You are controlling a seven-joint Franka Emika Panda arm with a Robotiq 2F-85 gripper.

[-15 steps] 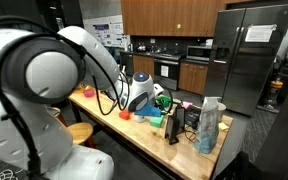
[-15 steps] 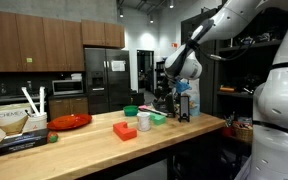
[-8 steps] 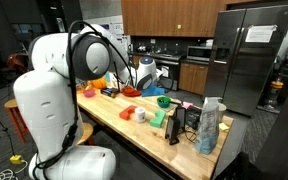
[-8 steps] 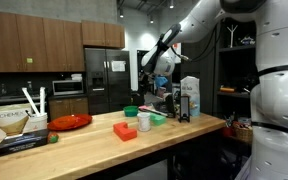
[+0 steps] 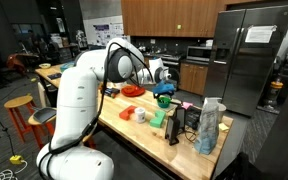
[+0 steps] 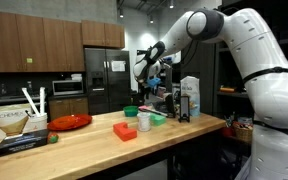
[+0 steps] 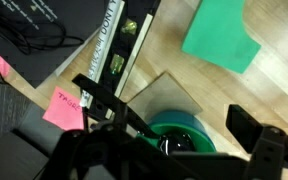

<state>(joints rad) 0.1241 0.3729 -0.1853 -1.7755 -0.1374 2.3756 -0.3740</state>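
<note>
My gripper (image 7: 174, 118) hangs open over a green bowl (image 7: 184, 135) that rests on the wooden counter (image 7: 239, 95). In the wrist view the bowl lies between the two dark fingers (image 7: 96, 98), well below them, with something dark and shiny inside it. In both exterior views the gripper (image 5: 163, 86) (image 6: 145, 80) is above the bowl (image 5: 164, 100) (image 6: 131, 110) at the far part of the counter. Nothing is held.
Beside the bowl lie a black box with lettering (image 7: 124, 50), a pink note (image 7: 64, 108), a green block (image 7: 220, 38) and dark cables (image 7: 24, 30). On the counter stand an orange block (image 6: 124, 130), a white cup (image 6: 144, 121), a red plate (image 6: 71, 121) and a carton (image 6: 190, 98).
The arm has moved a short way over the counter. The gripper now hangs over the green bowl and stays open.
</note>
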